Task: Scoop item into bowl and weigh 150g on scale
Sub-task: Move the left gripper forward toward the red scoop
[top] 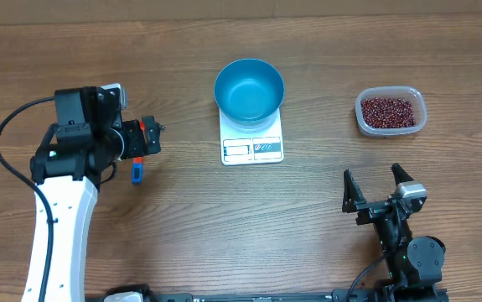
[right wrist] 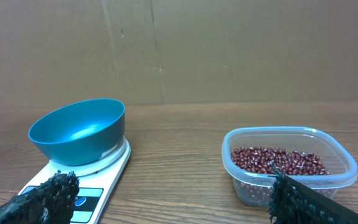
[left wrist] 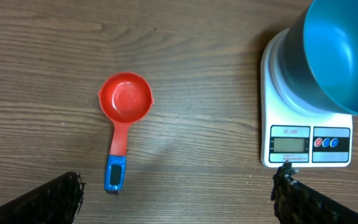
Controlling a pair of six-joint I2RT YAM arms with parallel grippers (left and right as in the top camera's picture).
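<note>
The blue bowl [top: 249,91] stands empty on the white scale [top: 252,148] at the table's middle back. The item, red-brown beans [top: 387,110], fills a clear tub [top: 417,124] at the back right. A red scoop with a blue handle [top: 137,174] lies left of the scale, its cup partly hidden under my left gripper [top: 150,138]. In the left wrist view the scoop [left wrist: 126,99] lies flat and empty, ahead of the open left gripper [left wrist: 179,186]. My right gripper [top: 376,186] is open near the front edge, facing bowl [right wrist: 79,130] and tub [right wrist: 289,163].
A brown cardboard wall [right wrist: 228,50] closes off the back of the table. Bare wood lies between the scale [left wrist: 309,144] and the scoop, and between the scale and the tub. A black cable [top: 10,126] loops beside the left arm.
</note>
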